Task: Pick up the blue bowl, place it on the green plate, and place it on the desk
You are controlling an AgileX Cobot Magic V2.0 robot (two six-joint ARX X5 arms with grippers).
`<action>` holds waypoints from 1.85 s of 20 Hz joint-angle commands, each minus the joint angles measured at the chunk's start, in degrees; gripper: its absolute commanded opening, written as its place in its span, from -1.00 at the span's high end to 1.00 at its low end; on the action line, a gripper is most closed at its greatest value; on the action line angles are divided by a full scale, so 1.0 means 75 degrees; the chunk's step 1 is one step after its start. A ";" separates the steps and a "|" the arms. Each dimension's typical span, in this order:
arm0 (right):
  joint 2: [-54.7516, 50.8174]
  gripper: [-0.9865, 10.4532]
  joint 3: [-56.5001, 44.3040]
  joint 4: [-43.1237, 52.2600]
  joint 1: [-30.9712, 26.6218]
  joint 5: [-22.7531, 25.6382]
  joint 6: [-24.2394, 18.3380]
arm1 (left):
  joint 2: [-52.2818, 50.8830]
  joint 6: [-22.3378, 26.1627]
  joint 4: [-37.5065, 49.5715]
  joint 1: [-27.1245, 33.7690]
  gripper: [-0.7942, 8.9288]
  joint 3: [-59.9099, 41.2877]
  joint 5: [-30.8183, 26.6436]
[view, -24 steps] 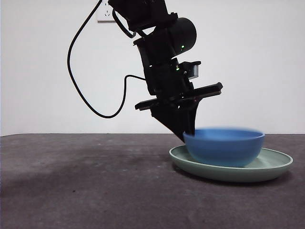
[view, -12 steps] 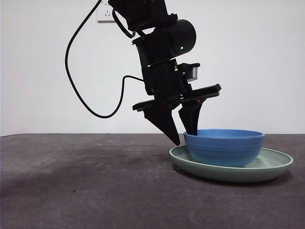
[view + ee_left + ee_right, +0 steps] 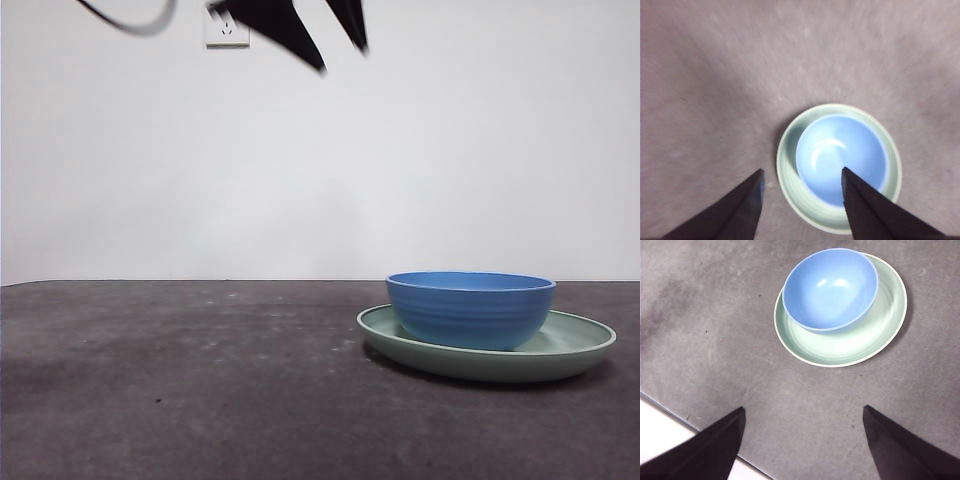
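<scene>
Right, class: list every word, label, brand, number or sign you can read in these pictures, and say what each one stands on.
None: no readable text appears in any view.
The blue bowl: plain, only faint ridges.
The green plate: plain.
The desk: unmarked.
The wall socket: white, no lettering that can be made out.
The left gripper and the right gripper: plain black jaws, open, no marks.

Bowl sits upright in plate on tabletop, right of centre. Left gripper high at top edge, fingers apart, well above bowl. Wall socket behind.
</scene>
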 commanded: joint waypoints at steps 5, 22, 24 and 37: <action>0.0026 0.17 0.0102 0.0079 0.0012 0.0012 0.0058 | -0.1935 0.0306 -0.0134 0.0431 0.32 -0.1169 0.0297; 0.0026 0.17 0.0099 0.0073 0.0012 0.0006 0.0090 | -0.5960 0.0399 0.1920 0.0618 0.32 -0.7638 0.3220; 0.0026 0.17 0.0099 0.0073 0.0012 0.0009 0.0125 | -0.5960 0.0399 0.2002 0.0618 0.32 -0.7638 0.3217; 0.3104 0.19 0.0096 0.2358 -0.0233 0.1425 0.1413 | -0.5960 0.0332 0.2020 0.0618 0.32 -0.7638 0.3217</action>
